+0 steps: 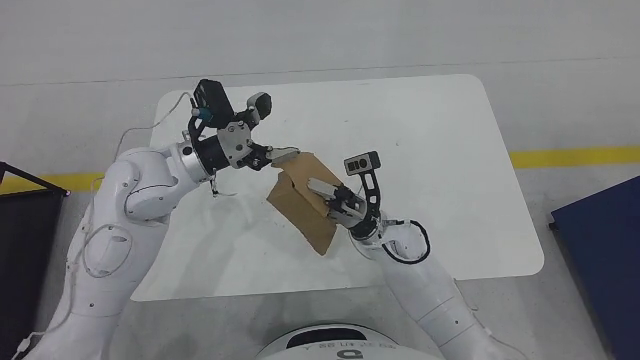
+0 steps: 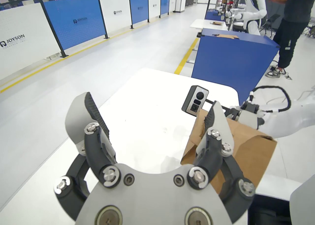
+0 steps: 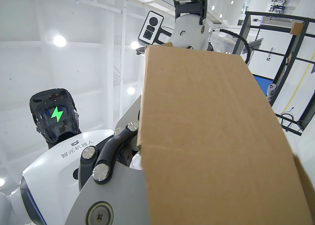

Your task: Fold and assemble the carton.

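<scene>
Top view places the carton (image 1: pixel 300 200) near the middle of the desk (image 1: pixel 450 130). It is a brown panel lying slantwise, with corners toward 12 and 6 o'clock. Whether its low corner rests on the desk cannot be told.

Right fingers (image 1: pixel 324 192): at the carton's 3 o'clock edge, lying across the panel. Because the carton hangs tilted in the left wrist view, I judge them closed on that edge.

Left fingers (image 1: pixel 287 152): at the carton's 12 o'clock corner. The left wrist view shows them spread wide and holding nothing. One finger overlaps the carton's upper flap; the other stands well apart over bare desk.

Step in hand, as judged: take the free corner with the left fingers so the carton can be opened and folded against the right-side hold.

Recommended procedure:
1. Hold the right grip firm; it appears to be the only anchor.
2. Shift the left fingers until the flap edge lies between both pads, not behind one finger.
3. Close near the crease, not mid-panel, where thin board is likely to buckle.
4. Swing the flap in an arc about the scored line. A straight pull could drag the carton out of the right fingers.
</scene>
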Controlling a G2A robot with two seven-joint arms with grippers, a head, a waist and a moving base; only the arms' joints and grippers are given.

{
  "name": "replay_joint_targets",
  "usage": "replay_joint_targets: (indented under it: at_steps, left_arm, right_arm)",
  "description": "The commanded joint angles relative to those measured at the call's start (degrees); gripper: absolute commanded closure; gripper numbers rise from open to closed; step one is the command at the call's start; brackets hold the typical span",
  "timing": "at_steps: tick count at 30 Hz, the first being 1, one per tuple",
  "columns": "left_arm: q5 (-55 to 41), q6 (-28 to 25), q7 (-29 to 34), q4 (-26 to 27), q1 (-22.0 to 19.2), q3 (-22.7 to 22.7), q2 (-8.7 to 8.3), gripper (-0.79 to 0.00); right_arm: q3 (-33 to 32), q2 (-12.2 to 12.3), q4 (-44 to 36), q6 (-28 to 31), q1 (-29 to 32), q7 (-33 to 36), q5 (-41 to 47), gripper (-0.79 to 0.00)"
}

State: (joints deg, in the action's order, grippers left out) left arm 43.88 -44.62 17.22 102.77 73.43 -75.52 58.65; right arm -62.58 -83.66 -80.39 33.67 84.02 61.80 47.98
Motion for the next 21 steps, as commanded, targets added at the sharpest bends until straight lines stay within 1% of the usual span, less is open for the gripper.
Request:
replay_joint_targets:
  at_steps: [1, 10, 13, 21]
  left_arm:
    - [0.13, -0.64, -0.04, -0.50, 0.19, -0.07, -0.07, -0.785]
    - [-0.11, -3.99, 1.39, -0.73, 0.39, -0.20, -0.46, -0.785]
    - [1.04, -5.34, 3.19, -0.69, 0.07, -0.39, -0.72, -0.785]
    - [1.74, -5.54, 2.78, -0.67, 0.34, -2.06, -1.14, -0.785]
  right_arm:
    - [-0.39, 0.14, -0.03, -0.04, 0.33, 0.08, 0.55, 0.000]
    - [-0.22, 0.39, 0.44, -1.41, -0.63, 1.32, 1.95, 0.000]
    - [0.20, 0.37, 0.93, -1.88, -1.46, 1.20, 1.80, 0.000]
    - [1.37, 0.32, 1.90, -3.06, -3.03, 0.47, 1.08, 0.000]
